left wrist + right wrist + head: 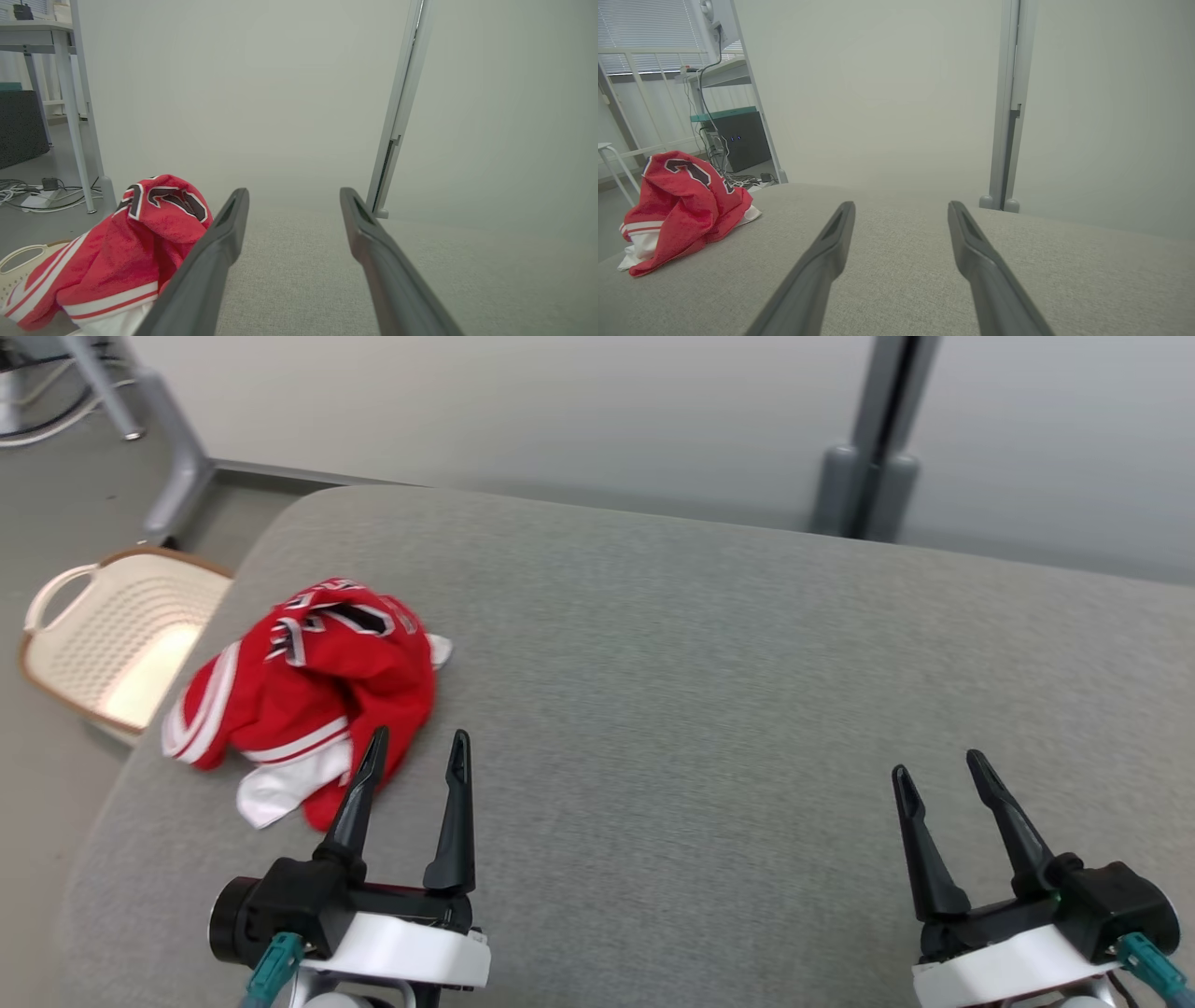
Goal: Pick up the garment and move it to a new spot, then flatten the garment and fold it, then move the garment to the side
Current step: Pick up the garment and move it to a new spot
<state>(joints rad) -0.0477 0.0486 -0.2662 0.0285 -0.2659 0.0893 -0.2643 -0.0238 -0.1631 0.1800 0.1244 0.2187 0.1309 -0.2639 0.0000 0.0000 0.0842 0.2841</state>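
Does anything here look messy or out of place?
Yes: the red-and-white sports jersey lies crumpled in a heap near the left edge of the grey fabric cushion, not spread flat. Nothing else stands out.

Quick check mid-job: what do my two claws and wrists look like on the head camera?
The left claw and right claw match: two long, tapered black fingers on a black base, then a white wrist shell. A teal cable plug sits at each wrist's outer side.
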